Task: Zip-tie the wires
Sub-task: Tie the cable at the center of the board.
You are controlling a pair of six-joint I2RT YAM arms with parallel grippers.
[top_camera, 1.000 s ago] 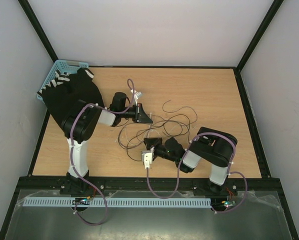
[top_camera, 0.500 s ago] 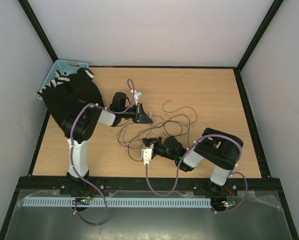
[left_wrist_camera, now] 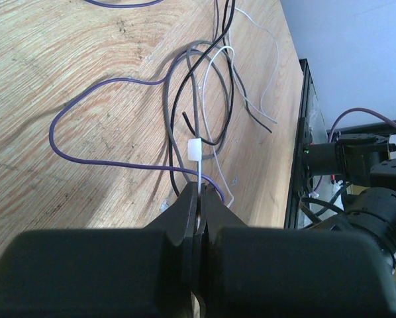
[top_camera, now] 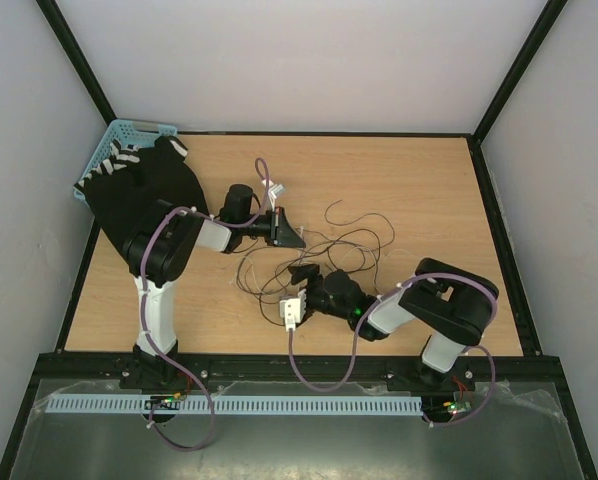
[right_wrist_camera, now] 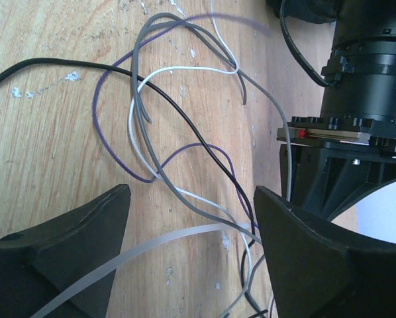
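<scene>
A light wooden table [top_camera: 429,180] fills the middle of the top view, edged by a black frame [top_camera: 279,133] with plain white walls [top_camera: 309,60] rising at twelve o'clock. At ten o'clock a blue mesh basket [top_camera: 107,142] sits in the table's corner. A black cloth with white stripes [top_camera: 144,185] spills from it onto the wood. At six o'clock a white slotted strip [top_camera: 279,405] lies across a grey metal sheet [top_camera: 309,448].

Your right gripper [right_wrist_camera: 193,199] now stands wide open, still among the wires [right_wrist_camera: 155,93], its elbow swung outward.
</scene>
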